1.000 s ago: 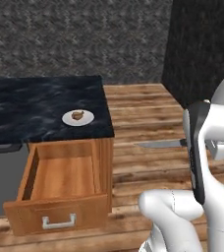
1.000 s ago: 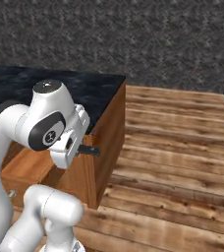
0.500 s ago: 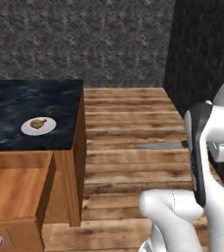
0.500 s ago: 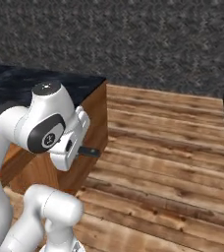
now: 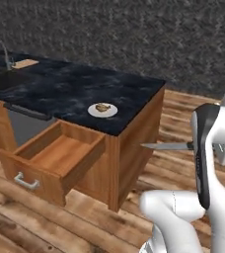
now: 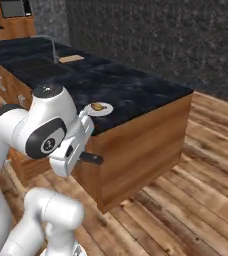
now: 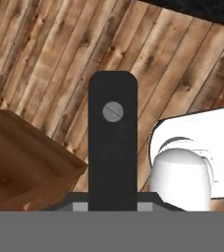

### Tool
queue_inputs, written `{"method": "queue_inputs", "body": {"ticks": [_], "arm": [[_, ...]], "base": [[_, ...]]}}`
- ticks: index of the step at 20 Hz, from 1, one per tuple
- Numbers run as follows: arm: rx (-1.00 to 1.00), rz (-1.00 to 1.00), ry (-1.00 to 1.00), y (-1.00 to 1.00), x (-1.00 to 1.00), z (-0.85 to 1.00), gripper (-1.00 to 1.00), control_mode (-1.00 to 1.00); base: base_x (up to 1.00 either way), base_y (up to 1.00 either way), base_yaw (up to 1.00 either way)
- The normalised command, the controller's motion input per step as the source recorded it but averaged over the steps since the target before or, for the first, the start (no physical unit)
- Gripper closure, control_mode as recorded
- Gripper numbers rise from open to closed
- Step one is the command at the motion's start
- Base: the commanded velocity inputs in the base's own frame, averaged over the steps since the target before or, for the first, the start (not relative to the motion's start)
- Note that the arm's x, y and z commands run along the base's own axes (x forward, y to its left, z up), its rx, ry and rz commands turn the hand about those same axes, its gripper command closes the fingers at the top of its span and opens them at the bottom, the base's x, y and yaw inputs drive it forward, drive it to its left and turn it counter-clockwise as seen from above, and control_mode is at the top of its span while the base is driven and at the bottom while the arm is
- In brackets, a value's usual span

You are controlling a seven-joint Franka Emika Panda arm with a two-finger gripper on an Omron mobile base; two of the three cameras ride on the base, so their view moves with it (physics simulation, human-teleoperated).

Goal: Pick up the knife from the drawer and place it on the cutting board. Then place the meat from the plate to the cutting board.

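My gripper (image 7: pixel 112 204) is shut on the knife's dark handle (image 7: pixel 112 147), which runs up the middle of the hand view. In the left base view the knife's grey blade (image 5: pixel 165 146) juts left from behind my forearm, over the floor beside the counter end. In the right base view the knife handle (image 6: pixel 92 158) pokes out of the hand. The drawer (image 5: pixel 55 158) stands pulled open under the counter. The white plate (image 5: pixel 102 110) (image 6: pixel 99 109) lies near the counter edge with the meat (image 5: pixel 102 106) (image 6: pixel 98 106) on it. The tan cutting board (image 5: pixel 24 63) (image 6: pixel 71 58) lies far back by the sink.
A dark stone counter (image 5: pixel 75 89) (image 6: pixel 136 92) carries a sink (image 5: pixel 6 79) with a faucet (image 5: pixel 3 52). A dishwasher front (image 5: pixel 28 126) is left of the drawer. Wooden plank floor (image 6: pixel 196 200) spreads to the right. A wooden corner (image 7: pixel 25 172) sits below my hand.
The base has driven and turned, so the whole scene has shifted: the counter is seen from its corner, with sink and cutting board in sight. The knife stays gripped.
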Motion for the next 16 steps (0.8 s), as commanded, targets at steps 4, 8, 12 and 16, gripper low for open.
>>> {"method": "queue_inputs", "body": {"ticks": [4,8,12,16], "arm": [[0.00,0.00,0.00,0.00,0.00,0.00,1.00,1.00],[0.00,0.00,0.00,0.00,0.00,0.00,1.00,1.00],[0.00,0.00,0.00,0.00,0.00,0.00,1.00,1.00],[0.00,0.00,0.00,0.00,0.00,0.00,1.00,1.00]], "base": [[0.00,0.00,1.00],[0.00,0.00,1.00],[0.00,-0.01,1.00],[-0.09,-0.77,0.63]]}}
